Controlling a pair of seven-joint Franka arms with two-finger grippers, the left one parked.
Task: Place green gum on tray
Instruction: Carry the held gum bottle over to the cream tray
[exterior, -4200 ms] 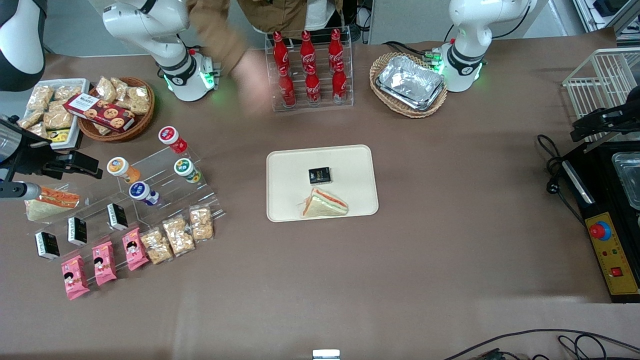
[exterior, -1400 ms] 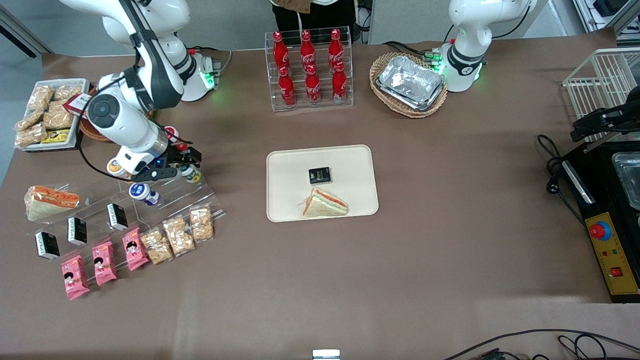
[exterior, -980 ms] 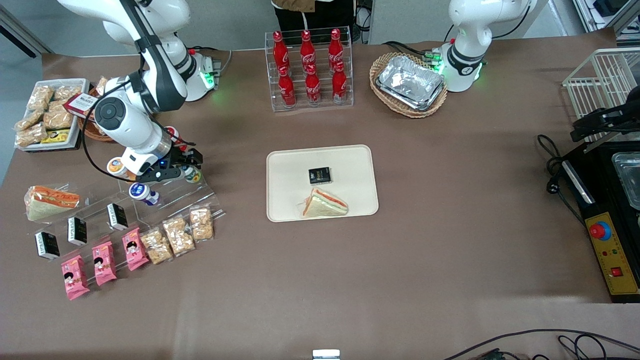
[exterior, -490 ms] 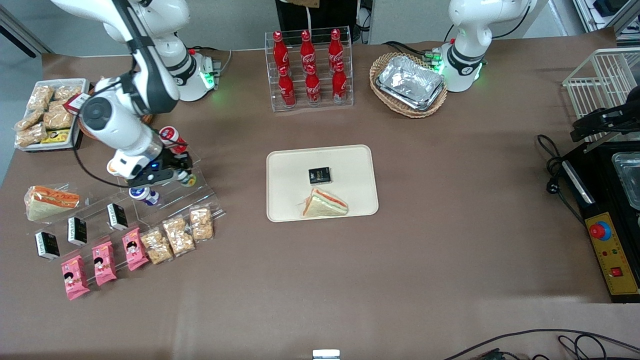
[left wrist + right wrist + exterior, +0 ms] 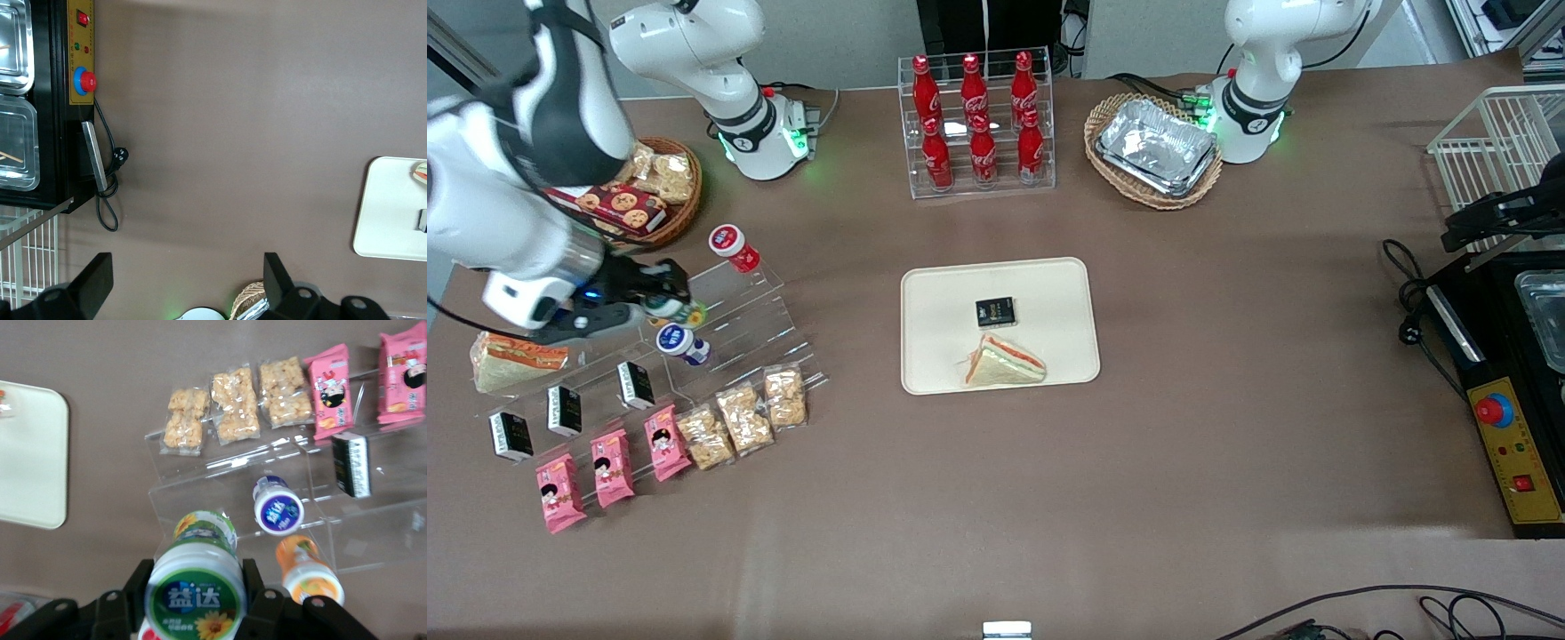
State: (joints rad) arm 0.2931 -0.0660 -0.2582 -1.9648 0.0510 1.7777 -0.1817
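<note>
My right gripper (image 5: 665, 300) is shut on the green gum (image 5: 679, 310) and holds it in the air above the clear acrylic stand (image 5: 738, 311), toward the working arm's end of the table. In the right wrist view the green gum (image 5: 195, 590) shows its green label with a white rim, gripped between the two black fingers (image 5: 139, 583). The cream tray (image 5: 943, 302) lies in the middle of the table, well apart from the gripper. It also shows in the right wrist view (image 5: 30, 453) and the left wrist view (image 5: 390, 207).
A black box (image 5: 995, 311) and a sandwich (image 5: 1003, 363) lie on the tray. The stand holds a red-lidded bottle (image 5: 729, 242), a blue-lidded bottle (image 5: 676, 340), an orange bottle (image 5: 303, 572) and snack packs (image 5: 738, 418). Cola bottles (image 5: 976, 124) stand farther from the camera.
The gripper closed on the green gum on the stand, then rose and swung toward the working arm's end of the table, lifting the gum off its step.
</note>
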